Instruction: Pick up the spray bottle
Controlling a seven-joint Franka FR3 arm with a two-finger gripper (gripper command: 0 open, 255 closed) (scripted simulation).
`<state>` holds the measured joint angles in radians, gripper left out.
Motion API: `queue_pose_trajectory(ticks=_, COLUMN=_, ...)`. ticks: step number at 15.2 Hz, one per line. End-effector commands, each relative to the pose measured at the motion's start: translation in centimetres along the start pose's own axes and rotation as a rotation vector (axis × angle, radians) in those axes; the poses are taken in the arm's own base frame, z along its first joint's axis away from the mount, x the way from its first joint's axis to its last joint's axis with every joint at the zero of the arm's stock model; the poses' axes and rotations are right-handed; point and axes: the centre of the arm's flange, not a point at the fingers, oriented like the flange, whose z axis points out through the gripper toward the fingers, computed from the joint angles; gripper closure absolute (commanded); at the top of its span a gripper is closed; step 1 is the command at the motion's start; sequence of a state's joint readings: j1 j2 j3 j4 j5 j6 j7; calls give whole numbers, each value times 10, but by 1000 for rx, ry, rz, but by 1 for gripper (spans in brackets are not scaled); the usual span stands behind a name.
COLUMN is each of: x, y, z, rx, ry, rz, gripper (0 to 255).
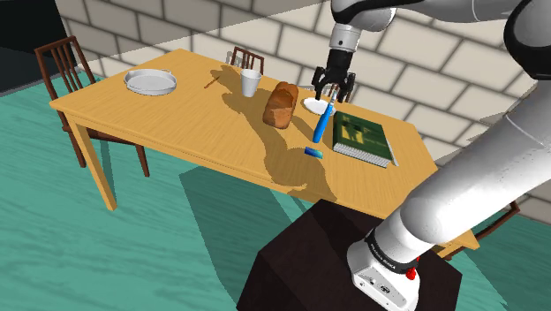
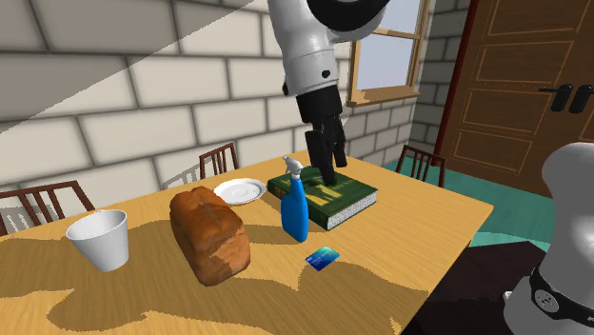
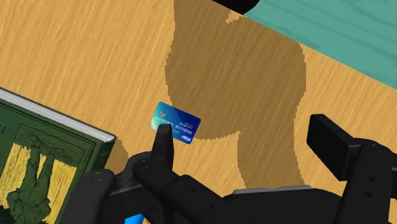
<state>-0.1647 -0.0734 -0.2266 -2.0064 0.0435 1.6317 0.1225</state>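
On the table [image 2: 405, 238] the spray bottle [image 2: 294, 211] stands between loaf [image 2: 209, 236] and book [image 2: 345, 201], the card [image 2: 323, 257] nearby.

Wood table [image 1: 168, 124] w/ chairs [image 1: 55, 46] around it; grey block wall [image 1: 441, 62] behind, teal floor [image 1: 53, 238] under, window [image 2: 386, 52] & brown door [image 2: 519, 86] beyond.

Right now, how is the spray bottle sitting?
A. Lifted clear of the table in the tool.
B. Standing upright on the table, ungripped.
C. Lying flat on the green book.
B: the blue spray bottle stands upright on the table beside the green book, and the tool is open with nothing in it.
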Motion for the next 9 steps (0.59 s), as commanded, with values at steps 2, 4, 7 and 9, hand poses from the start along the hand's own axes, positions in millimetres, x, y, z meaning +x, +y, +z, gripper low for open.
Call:
queue_pose_trajectory(ticks=2, x=42, y=21, z=12, rx=27, ry=-25, rz=76, gripper=0)
queue_pose_trajectory(ticks=4, x=67, y=36, z=18, rx=45, ry=-42, rz=125, gripper=0)
queue_pose_trajectory(ticks=7, x=103, y=61, z=28, rx=72, ry=-67, rz=199, gripper=0)
queue_pose_trajectory(ticks=9, x=126, y=79, z=36, rx=90, ry=-83, rz=249, gripper=0)
